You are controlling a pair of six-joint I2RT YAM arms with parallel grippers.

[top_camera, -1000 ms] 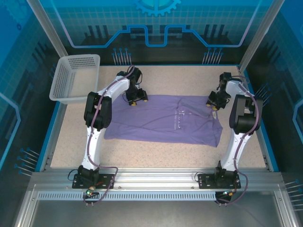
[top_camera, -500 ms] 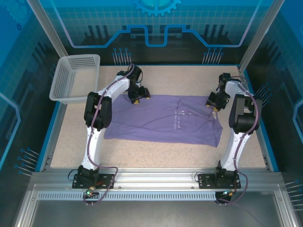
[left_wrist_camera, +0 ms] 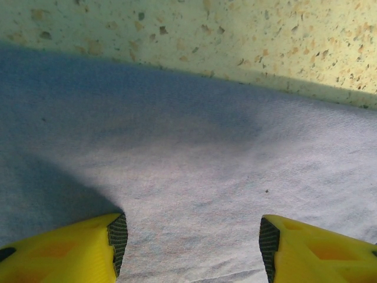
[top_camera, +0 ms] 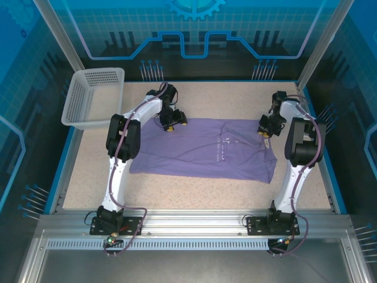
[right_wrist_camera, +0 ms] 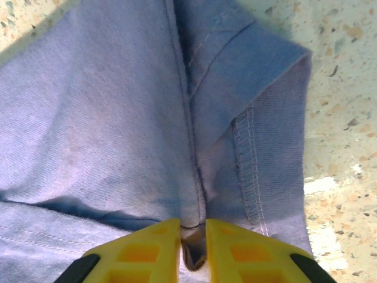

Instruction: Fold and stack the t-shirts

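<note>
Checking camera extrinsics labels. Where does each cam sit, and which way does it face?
Top external: above and behind the bases, looking down at the table; shows left arm, right arm, t-shirt, basket.
Left wrist: on the left arm, looking down past the open left gripper at the shirt's edge.
Right wrist: on the right arm, looking down at a sleeve; right gripper pinches a fold.
Shared: all see the t-shirt.
</note>
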